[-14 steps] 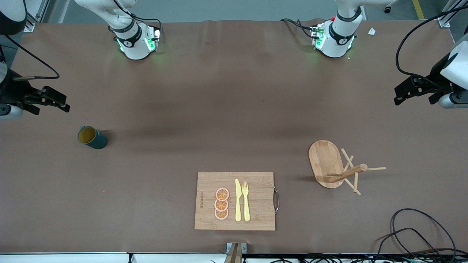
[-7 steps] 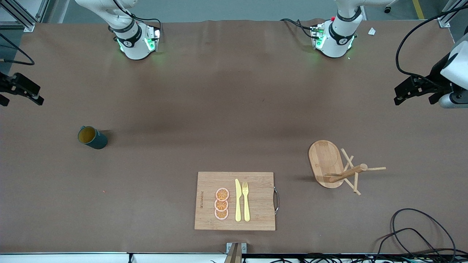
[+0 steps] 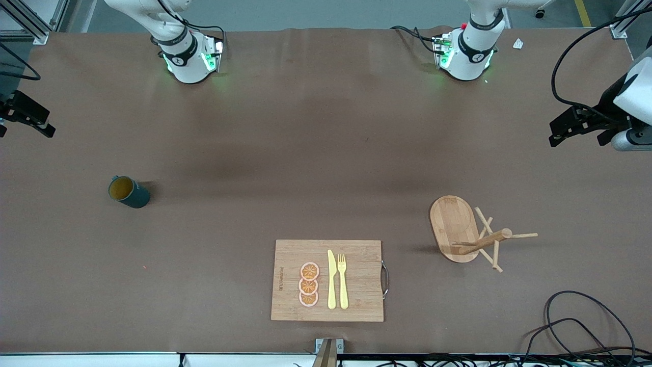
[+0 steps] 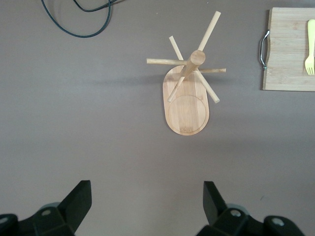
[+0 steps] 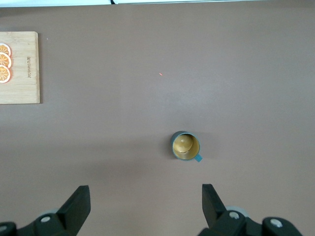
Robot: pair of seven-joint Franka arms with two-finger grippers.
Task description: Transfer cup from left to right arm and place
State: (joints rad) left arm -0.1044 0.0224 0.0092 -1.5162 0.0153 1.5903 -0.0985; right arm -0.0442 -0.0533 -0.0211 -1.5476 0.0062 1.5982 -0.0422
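Front view: the cup (image 3: 128, 191) stood upright at the right arm's end of the table. Wrist views: the left gripper (image 4: 146, 204) and right gripper (image 5: 146, 206) hung spread and empty, suggesting placement complete, retreat done.

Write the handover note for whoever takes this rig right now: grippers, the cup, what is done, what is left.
Left gripper: open, holding nothing, up at the left arm's end of the table; the wooden mug rack lies nearer the front camera.
Right gripper: open, holding nothing, at the right arm's end of the table.
Cup: upright on the table at the right arm's end, untouched by either gripper.
Done: the cup stands at the right arm's end, so the transfer and placing look finished.
Left: nothing obvious; confirm the cup's spot is acceptable.
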